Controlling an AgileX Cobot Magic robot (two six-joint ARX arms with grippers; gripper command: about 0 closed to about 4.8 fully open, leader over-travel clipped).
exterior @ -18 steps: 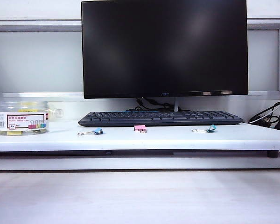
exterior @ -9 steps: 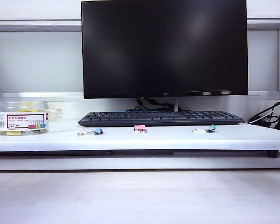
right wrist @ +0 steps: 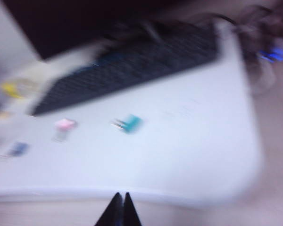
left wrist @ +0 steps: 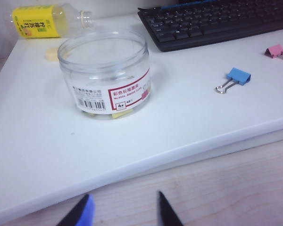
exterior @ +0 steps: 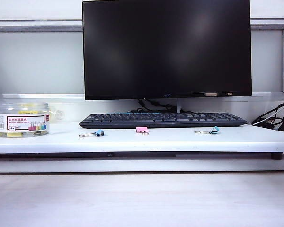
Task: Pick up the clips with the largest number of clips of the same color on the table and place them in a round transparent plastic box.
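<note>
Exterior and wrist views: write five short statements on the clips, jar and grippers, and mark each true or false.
1. The round clear jar has its lid on. False: its top is open.
2. Yellow clips lie inside the jar. True.
3. The left gripper holds the blue clip. False: it is open, empty, off the white shelf.
4. The right gripper is shut. True.
5. The pink clip lies before the keyboard. True.

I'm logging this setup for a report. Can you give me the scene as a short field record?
box: round transparent plastic box, upright, open, yellow clips inside
loose clips: blue clip, pink clip, teal clip
behind: black keyboard, dark monitor
left gripper: open, empty, short of the shelf
right gripper: shut, empty, blurred view
</note>
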